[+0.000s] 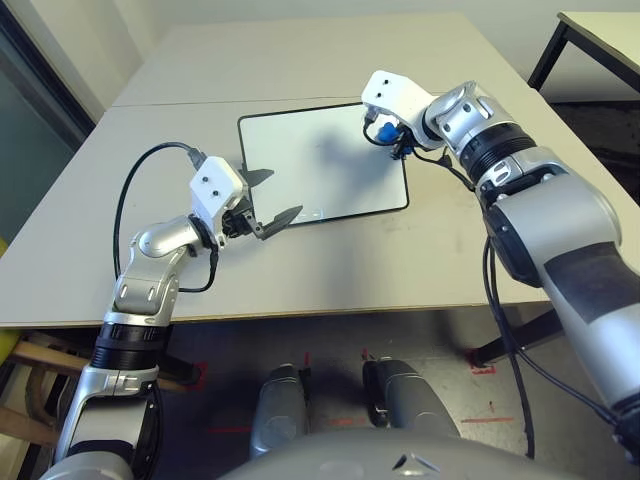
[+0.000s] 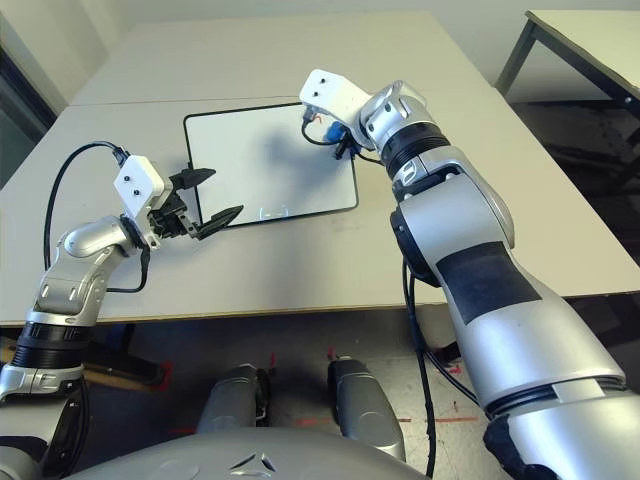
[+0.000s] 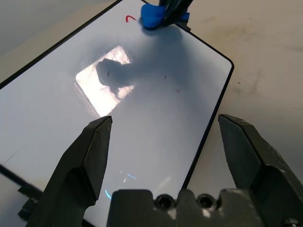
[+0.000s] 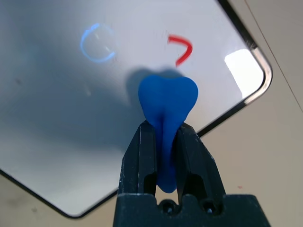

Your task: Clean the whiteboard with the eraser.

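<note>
Right gripper (image 4: 165,130) pinches the eraser (image 4: 167,101) by its waist over the whiteboard's (image 1: 300,165) far right corner, beside a red mark (image 4: 182,48); looks light, slightly squashy. Left gripper (image 1: 270,200) gapes empty at the near left edge.

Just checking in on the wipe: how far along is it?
Most of the whiteboard already looks clean. In hand: the right gripper is shut on the eraser, held near the far corner. Left: one red mark just past the eraser. The left gripper is open at the near edge.
</note>
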Tool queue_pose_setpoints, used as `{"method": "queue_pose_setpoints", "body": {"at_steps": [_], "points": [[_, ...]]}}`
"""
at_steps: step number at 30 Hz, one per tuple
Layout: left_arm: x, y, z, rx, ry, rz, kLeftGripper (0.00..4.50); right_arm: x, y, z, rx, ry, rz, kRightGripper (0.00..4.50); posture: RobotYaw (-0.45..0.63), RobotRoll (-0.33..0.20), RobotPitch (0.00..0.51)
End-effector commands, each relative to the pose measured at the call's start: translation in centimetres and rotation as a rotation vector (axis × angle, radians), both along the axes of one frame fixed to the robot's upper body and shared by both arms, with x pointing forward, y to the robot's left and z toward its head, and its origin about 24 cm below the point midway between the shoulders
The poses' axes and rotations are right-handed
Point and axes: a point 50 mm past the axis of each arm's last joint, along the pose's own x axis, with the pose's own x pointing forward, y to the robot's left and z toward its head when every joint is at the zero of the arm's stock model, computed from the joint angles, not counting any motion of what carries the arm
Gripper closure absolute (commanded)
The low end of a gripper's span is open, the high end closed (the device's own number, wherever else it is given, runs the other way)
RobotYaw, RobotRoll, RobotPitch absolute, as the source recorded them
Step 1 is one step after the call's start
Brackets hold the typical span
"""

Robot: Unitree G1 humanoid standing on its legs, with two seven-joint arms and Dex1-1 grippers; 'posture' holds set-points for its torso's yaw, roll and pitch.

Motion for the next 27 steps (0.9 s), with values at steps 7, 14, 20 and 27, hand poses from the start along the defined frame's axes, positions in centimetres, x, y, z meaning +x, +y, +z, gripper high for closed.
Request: {"method": "queue_pose_setpoints", "body": {"at_steps": [7, 14, 20, 27], "points": [[-0.3, -0.7, 0.1, 0.000, 0.001, -0.015, 0.00, 0.3, 1.1, 0.9, 0.097, -0.078, -0.091, 4.16, 0.01, 0.000, 0.073], [-0.5, -0.6, 0.2, -0.002, -0.001, -0.010, 0.00, 0.1, 1.7, 0.9, 0.089, -0.068, -0.071, 4.16, 0.02, 0.000, 0.073], [-0.5, -0.7, 0.2, -0.004, 0.001, -0.007, 0.00, 0.1, 1.1, 0.7, 0.055, -0.052, -0.055, 4.16, 0.01, 0.000, 0.070], [-0.1, -1.2, 0.2, -0.008, -0.002, -0.024, 0.00, 0.3, 1.5, 1.8, 0.105, -0.098, -0.076, 4.16, 0.00, 0.000, 0.063]]}}
